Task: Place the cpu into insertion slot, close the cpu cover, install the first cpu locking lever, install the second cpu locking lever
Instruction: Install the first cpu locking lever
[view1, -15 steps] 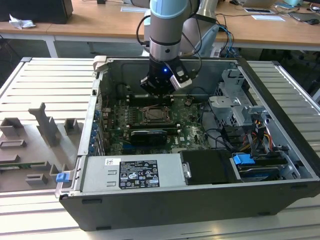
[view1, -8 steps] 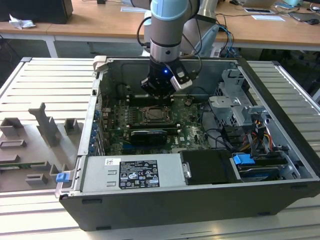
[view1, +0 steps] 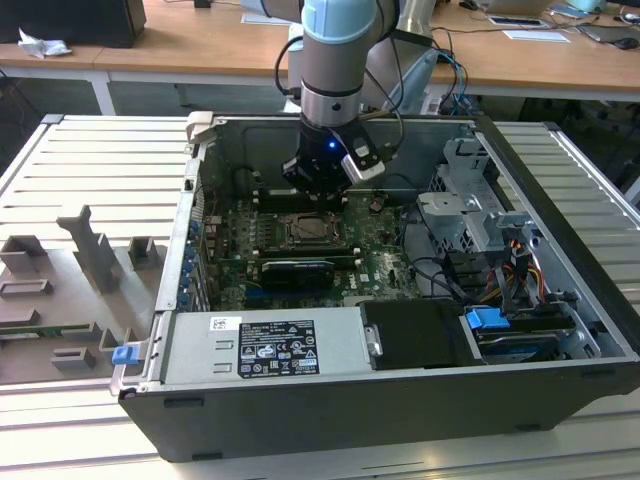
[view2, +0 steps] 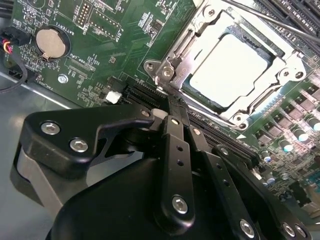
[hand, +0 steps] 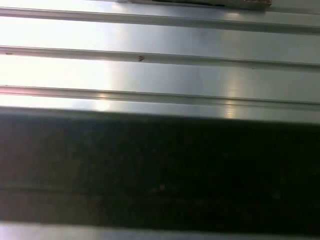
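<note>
Tool (view2: 172, 107) beside covered cpu (view2: 227, 70).

Cpu (view2: 227, 70) pale matt metal, cpu cover (view2: 172, 52) shiny silvery metal, fingers (view2: 176, 150) matt blk.

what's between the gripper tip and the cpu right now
In the second wrist view, the cpu cover's corner hinge and a black slot lie between the gripper and the cpu.

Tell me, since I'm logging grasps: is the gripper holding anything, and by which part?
Nothing. The gripper is shut and empty, its tips by a corner of the cpu cover, which lies over the cpu.
</note>
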